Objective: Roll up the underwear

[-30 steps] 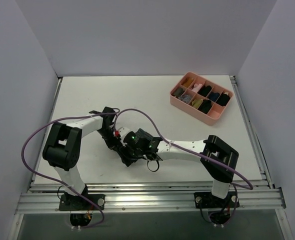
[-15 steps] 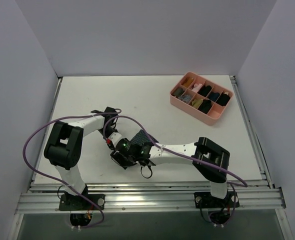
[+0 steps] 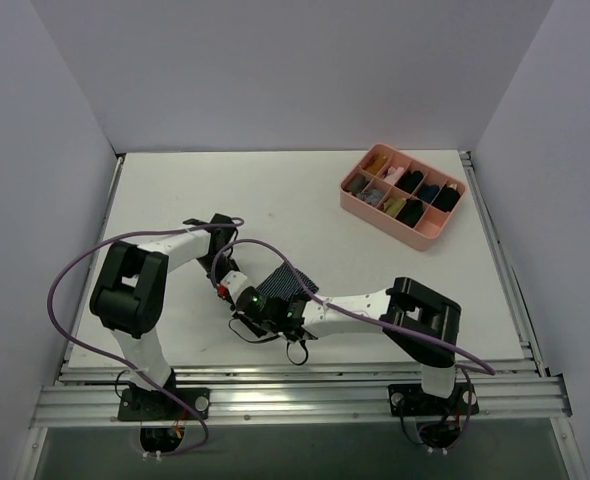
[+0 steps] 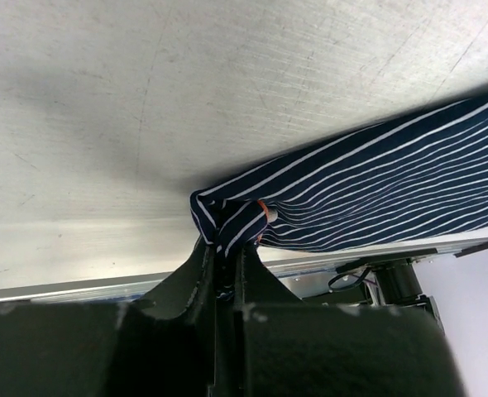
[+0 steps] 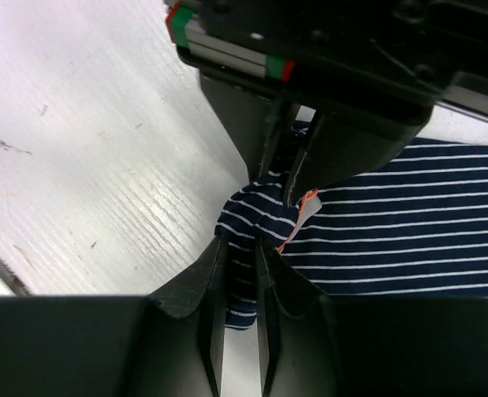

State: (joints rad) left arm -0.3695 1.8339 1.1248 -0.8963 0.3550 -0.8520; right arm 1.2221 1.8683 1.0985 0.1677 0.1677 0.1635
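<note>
The left pincer (image 4: pixel 225 248) stays clamped on a bunched corner of the underwear (image 3: pixel 289 279), near the tabletop's (image 3: pixel 275 190) near edge, left of centre; the right pincer (image 5: pixel 242 248), wide apart a moment ago, has just closed onto that same corner, so rolling can probably begin.

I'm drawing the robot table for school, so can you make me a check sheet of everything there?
Surface: white table, lightly scuffed.
Job's things: the underwear, navy with thin stripes, lies near the front; one corner is bunched up.
Clutter: pink tray at the far right, with small rolled bundles in its compartments.
Grippers: left fingers shut on the underwear's bunched corner; right fingers shut on the same corner, facing them.
Cables: purple cable loops over the left arm, and another runs along the right arm.
Surroundings: plain white walls on three sides; metal rail at the near edge.
</note>
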